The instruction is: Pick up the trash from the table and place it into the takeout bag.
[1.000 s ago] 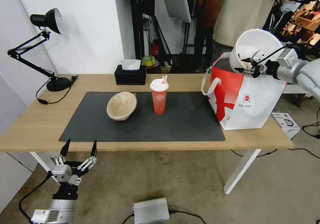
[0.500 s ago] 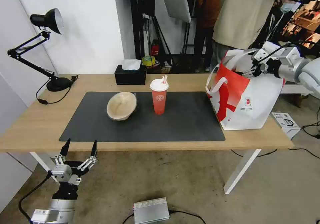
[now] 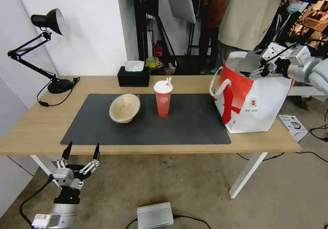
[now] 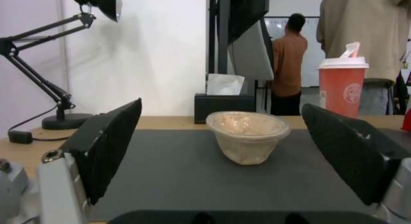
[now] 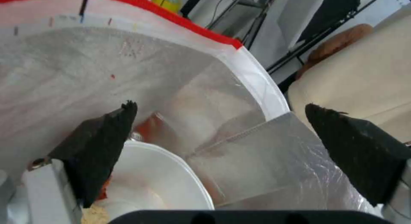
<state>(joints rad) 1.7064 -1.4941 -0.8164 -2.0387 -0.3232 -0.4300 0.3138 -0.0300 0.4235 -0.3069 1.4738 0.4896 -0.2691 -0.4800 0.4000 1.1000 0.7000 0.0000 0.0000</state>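
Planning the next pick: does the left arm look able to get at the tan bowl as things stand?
Probably yes. The left gripper hangs open just in front of the table edge, and in its wrist view the tan bowl sits straight ahead on the mat with nothing between. The cup stands off to one side.

Black desk lamp (image 3: 48,20), black tissue box (image 3: 133,77), grey box (image 3: 155,215) on floor.

My right gripper (image 3: 254,71) hangs raised at my far right, fingers spread. My left gripper (image 3: 81,153) waits low, fingers apart
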